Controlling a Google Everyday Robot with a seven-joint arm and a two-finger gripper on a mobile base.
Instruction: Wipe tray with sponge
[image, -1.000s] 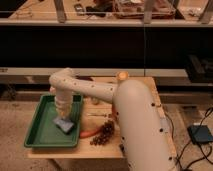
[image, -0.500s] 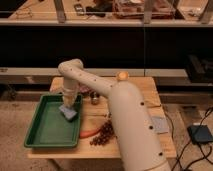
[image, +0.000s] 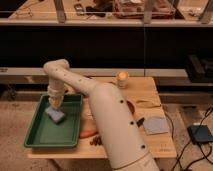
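A green tray (image: 42, 136) lies on the left end of the wooden table (image: 160, 145). A blue-grey sponge (image: 56, 115) rests on the tray floor in its far half. My gripper (image: 54, 104) points straight down onto the sponge's far edge and is shut on it. My white arm (image: 107, 117) rises from the lower right and arcs over the tray's right rim, hiding part of the table behind it.
An orange-lit cup (image: 122, 78) stands at the table's back edge. A grey cloth (image: 156, 124) lies on the right. An orange item (image: 89, 133) and a dark cluster (image: 95, 141) lie beside the tray's right rim. A dark shelf front (image: 125, 45) stands behind the table.
The gripper has dragged the sponge from the tray's middle toward the far side, then to the left. The tray has not moved.
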